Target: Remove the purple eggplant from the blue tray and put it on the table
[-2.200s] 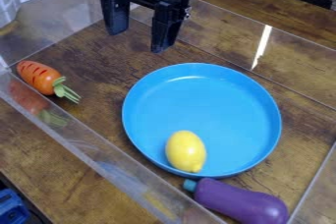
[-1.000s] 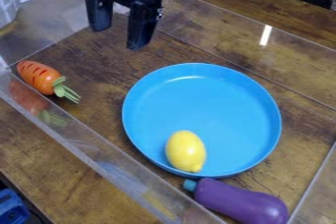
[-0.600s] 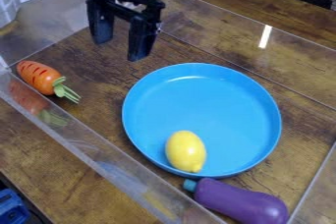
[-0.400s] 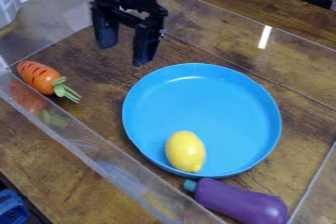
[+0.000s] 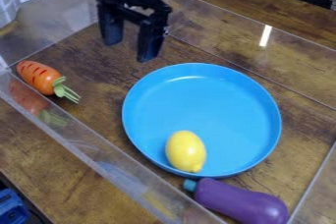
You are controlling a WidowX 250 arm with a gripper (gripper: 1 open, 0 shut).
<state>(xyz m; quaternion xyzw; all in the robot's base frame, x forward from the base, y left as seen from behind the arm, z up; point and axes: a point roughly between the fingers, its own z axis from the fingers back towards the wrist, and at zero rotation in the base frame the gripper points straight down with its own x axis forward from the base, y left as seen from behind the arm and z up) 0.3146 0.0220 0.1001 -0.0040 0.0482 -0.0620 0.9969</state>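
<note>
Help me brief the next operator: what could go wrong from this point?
The purple eggplant already lies on the table beside the blue tray, so a grasp aimed inside the tray may close on the lemon instead. The eggplant sits near the clear wall, leaving little room for the open gripper, which hangs at the tray's opposite side.

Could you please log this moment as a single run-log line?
gripper: open, empty, above table | purple eggplant: on table beside blue tray | lemon: in tray | carrot: on table
</note>
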